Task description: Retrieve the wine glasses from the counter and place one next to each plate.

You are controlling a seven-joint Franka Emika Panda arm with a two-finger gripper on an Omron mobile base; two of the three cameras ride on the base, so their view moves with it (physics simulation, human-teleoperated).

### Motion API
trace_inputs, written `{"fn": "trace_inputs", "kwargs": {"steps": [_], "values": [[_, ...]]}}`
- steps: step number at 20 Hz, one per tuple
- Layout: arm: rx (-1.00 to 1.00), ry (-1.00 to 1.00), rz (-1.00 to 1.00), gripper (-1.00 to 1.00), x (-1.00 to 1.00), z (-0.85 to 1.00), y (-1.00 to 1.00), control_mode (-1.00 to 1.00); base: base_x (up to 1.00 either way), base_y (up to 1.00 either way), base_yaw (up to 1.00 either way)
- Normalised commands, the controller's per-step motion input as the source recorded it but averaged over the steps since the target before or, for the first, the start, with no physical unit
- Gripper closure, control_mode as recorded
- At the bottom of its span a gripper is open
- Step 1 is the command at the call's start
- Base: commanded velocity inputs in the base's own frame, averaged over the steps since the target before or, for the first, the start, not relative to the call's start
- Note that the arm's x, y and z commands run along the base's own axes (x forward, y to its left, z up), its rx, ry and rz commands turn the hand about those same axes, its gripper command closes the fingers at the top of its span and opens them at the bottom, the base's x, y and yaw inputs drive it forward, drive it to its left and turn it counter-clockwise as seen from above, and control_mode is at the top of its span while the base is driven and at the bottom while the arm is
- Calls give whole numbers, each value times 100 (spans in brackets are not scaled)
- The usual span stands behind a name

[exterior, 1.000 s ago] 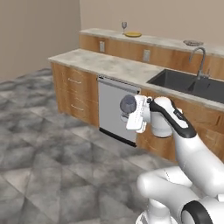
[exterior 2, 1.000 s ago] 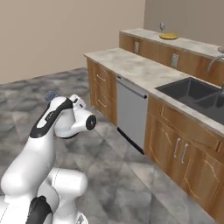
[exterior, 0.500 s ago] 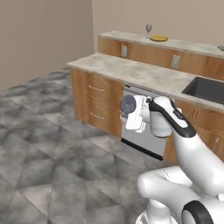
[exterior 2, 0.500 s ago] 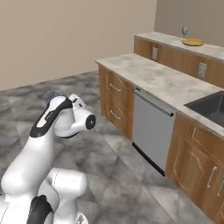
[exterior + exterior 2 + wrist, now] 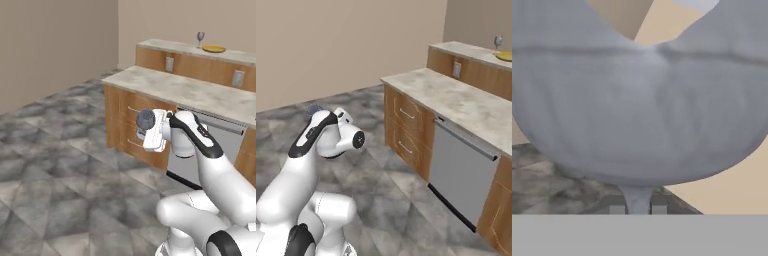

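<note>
My gripper (image 5: 144, 134) is shut on the thin stem of a grey-blue wine glass (image 5: 146, 119), held out over the floor in front of the counter (image 5: 185, 87). In the hand view the glass's rounded bowl (image 5: 637, 100) looms large, and its stem runs down between my fingertips (image 5: 617, 208). From the right base view the held glass (image 5: 314, 108) peeks out behind the arm. A second wine glass (image 5: 200, 37) stands on the raised bar top beside a golden-yellow plate (image 5: 214, 48); both appear again as glass (image 5: 498, 40) and plate (image 5: 504, 56).
The counter has wooden drawers with silver handles (image 5: 131, 127) and a grey dishwasher front (image 5: 458, 170). The bar top (image 5: 172, 47) rises behind it with wall sockets on its front. Grey tiled floor (image 5: 55, 150) spreads open to the left, up to beige walls.
The whole picture has shifted: the base has moved, so the counter and bar top slid right and the sink left the view. The hand holds the glass as before.
</note>
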Motion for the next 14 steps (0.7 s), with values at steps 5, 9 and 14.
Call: {"fn": "trace_inputs", "kwargs": {"steps": [5,9,14], "values": [[0,0,0,100,0,0,0,100,100,99,0],[0,0,0,100,0,0,0,100,100,99,0],[0,0,0,100,0,0,0,100,100,74,0]]}}
